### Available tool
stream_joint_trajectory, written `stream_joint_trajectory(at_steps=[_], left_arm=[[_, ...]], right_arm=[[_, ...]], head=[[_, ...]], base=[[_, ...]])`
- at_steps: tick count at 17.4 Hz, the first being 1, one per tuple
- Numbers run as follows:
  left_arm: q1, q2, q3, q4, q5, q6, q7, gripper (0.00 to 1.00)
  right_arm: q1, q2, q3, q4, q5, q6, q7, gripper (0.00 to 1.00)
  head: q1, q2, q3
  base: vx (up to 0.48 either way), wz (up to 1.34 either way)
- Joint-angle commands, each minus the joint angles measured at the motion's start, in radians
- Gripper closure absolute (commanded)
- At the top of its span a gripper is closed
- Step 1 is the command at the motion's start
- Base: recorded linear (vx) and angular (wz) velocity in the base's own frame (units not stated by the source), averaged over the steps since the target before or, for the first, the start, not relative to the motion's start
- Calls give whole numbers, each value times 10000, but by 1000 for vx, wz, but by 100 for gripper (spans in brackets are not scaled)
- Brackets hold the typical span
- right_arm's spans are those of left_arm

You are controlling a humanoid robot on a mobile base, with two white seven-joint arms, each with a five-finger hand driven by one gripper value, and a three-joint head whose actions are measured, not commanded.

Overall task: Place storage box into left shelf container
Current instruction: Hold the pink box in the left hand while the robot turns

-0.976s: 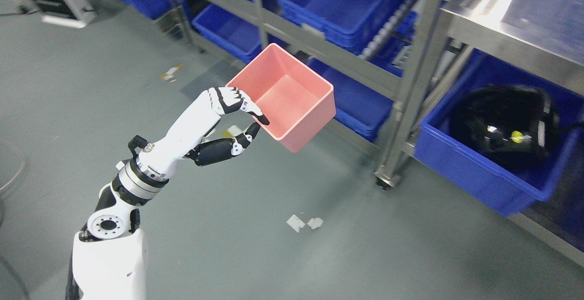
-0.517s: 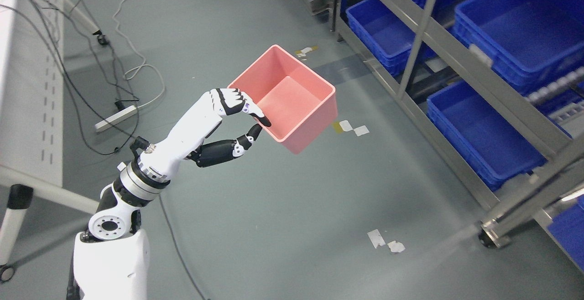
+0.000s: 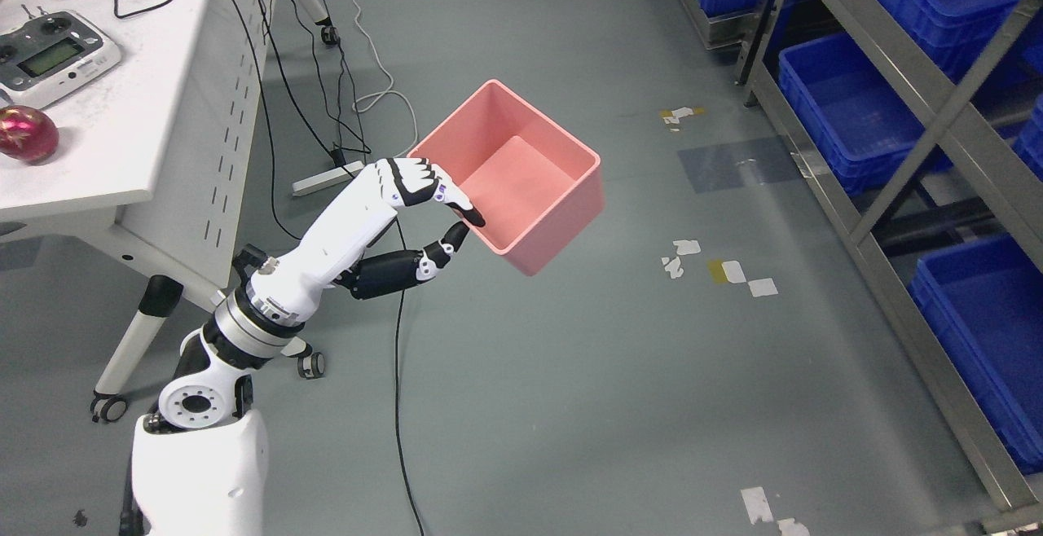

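Observation:
An empty pink storage box [image 3: 521,186] hangs in the air over the grey floor, tilted, at the middle of the head view. My left hand [image 3: 456,222] is shut on its near left wall, fingers over the rim and thumb under it. The white left arm rises from the lower left. The metal shelf [image 3: 904,161] with blue containers [image 3: 847,104] stands along the right edge, well apart from the box. My right arm is out of view.
A white table on castors [image 3: 155,137] stands at the upper left, with a remote control [image 3: 49,55] and a red ball [image 3: 27,134] on it. Black and white cables [image 3: 358,104] and a power strip trail over the floor. Tape scraps [image 3: 733,271] lie on the floor.
The whole picture has swung, so the camera turned: the shelf slid to the right edge and the table came in at the left. Hand and pink box hold the same place in the picture.

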Motion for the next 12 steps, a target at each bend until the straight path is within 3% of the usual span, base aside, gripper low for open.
stream_joint_trajectory(at_steps=[1, 12], left_arm=[[1, 175, -13, -11, 12, -7, 8, 99], [1, 175, -13, 4, 89, -7, 8, 99]], right_arm=[[77, -175, 0, -175, -31, -7, 2, 0], [77, -175, 0, -175, -31, -7, 2, 0]], head=[[0, 0, 0], [0, 0, 0]], base=[[207, 310], [307, 87]])
